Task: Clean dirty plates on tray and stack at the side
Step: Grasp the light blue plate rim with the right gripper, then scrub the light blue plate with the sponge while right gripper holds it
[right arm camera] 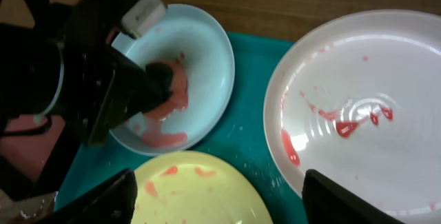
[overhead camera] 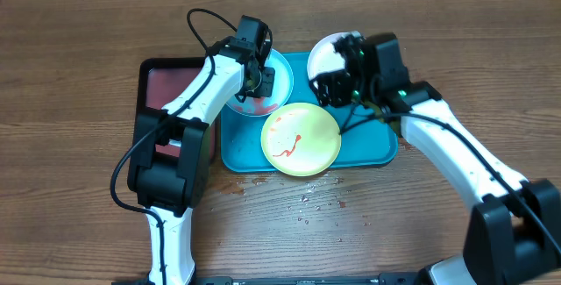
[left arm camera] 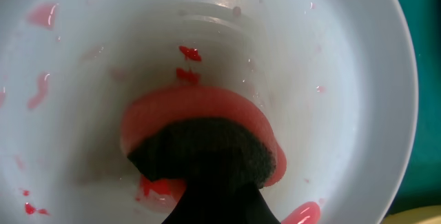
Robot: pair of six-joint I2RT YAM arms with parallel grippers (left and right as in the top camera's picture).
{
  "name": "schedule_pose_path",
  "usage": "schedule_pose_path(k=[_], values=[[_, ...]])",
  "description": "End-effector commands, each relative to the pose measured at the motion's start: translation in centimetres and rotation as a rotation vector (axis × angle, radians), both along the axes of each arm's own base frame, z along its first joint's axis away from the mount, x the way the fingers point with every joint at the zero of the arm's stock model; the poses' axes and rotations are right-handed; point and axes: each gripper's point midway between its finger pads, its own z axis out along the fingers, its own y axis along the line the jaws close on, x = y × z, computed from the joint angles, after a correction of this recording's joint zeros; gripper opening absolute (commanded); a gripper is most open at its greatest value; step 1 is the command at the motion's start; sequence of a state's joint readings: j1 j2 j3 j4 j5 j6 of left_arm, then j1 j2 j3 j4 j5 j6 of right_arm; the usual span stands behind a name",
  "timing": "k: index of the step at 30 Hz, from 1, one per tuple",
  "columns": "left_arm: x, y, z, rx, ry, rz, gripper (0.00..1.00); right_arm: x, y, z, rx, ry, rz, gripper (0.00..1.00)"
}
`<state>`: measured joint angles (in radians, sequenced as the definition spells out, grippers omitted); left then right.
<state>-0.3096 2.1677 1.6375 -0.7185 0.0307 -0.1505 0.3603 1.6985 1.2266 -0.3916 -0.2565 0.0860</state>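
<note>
The turquoise tray (overhead camera: 366,149) is loaded with the white plate (right arm camera: 358,107), lime green plate (overhead camera: 301,138) and light blue plate (right arm camera: 203,52), all pretty smeared. A pink sponge (left arm camera: 200,103) is clamped in the left gripper (right arm camera: 162,86) and pressed into the blue one. The right gripper (right arm camera: 220,200) is held wide and empty over the white one.

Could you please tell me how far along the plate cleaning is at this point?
Nothing is finished: all three plates sit on the tray, none stacked aside. In hand: the left gripper presses a pink sponge into the smeared light blue plate. Left: the white plate near the open right gripper and the lime green plate, both streaked red, then stacking.
</note>
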Motion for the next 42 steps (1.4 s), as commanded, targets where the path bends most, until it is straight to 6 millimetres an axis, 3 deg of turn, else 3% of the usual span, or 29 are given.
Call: schedule_pose_path(k=[1, 7, 14, 32, 42], values=[[-0.7, 0.1, -1.6, -0.02, 0.056, 0.01, 0.04, 1.1, 0.9, -1.8, -0.054, -0.001, 0.029, 0.75], [-0.8, -0.2, -1.5, -0.038, 0.061, 0.005, 0.04, 1.7, 3.2, -4.9, -0.056, 0.009, 0.068, 0.66], [-0.9, -0.9, -1.4, -0.078, 0.066, -0.008, 0.04, 2.9, 4.0, -7.2, -0.024, 0.019, 0.051, 0.59], [-0.9, -1.0, -1.4, -0.084, 0.07, -0.006, 0.04, 4.4, 7.7, -10.2, 0.027, 0.012, 0.045, 0.46], [-0.9, -1.0, -1.4, -0.084, 0.07, -0.006, 0.04, 4.6, 7.3, -12.2, -0.017, 0.041, -0.027, 0.34]])
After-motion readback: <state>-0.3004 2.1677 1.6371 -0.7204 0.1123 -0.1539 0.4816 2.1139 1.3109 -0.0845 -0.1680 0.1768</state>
